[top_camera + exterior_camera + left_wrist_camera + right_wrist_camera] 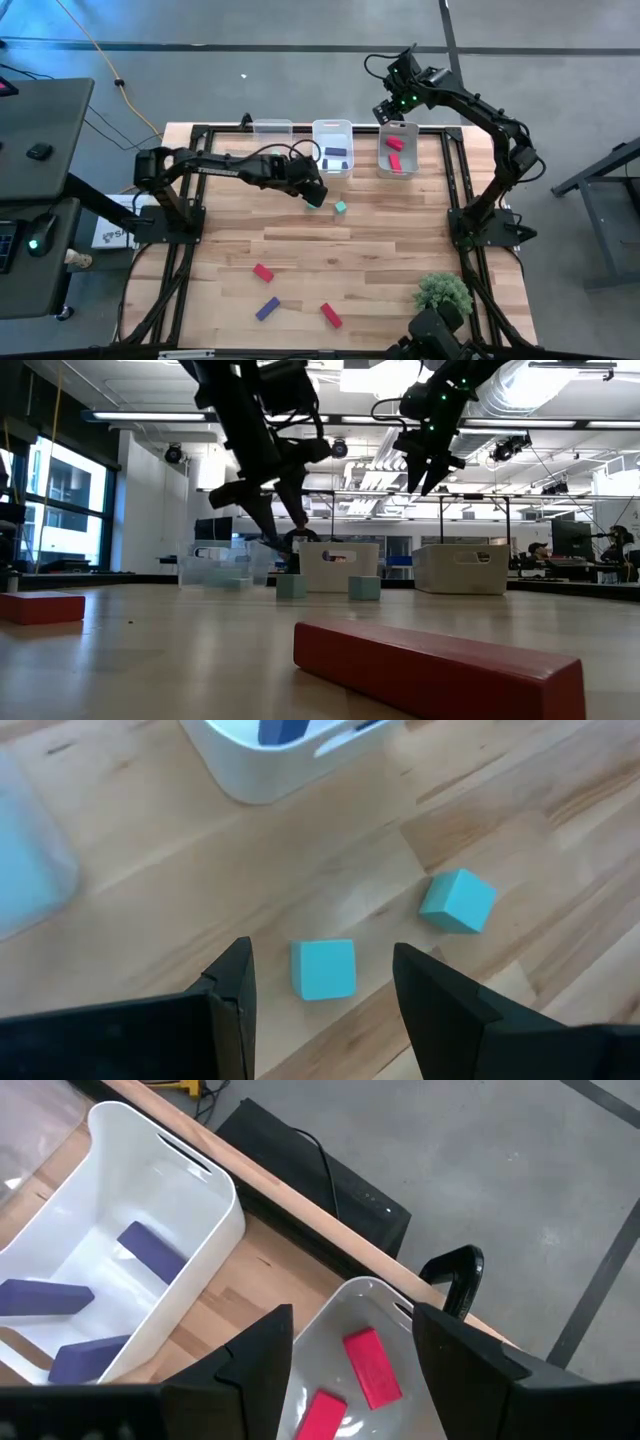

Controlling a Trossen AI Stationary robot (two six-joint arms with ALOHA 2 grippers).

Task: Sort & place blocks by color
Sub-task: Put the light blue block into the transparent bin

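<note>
Hovering just above the table in front of the middle bin (332, 131), the left gripper (320, 995) has its fingers partly open with one teal cube (324, 968) directly between them, untouched; a straight descent and closure appears to be all the grasp needs. This cube is square, so no long axis constrains the approach. A second teal cube (458, 901) lies near it, outside the span of the fingers. The right gripper (350, 1350) hangs open and empty above the right bin (398, 133), well apart from both cubes, so the left arm is nearer. Count: two teal cubes loose; two red blocks and one purple bar (267, 308) near the front edge; three purple blocks in the middle bin; two red blocks in the right bin; three bins
</note>
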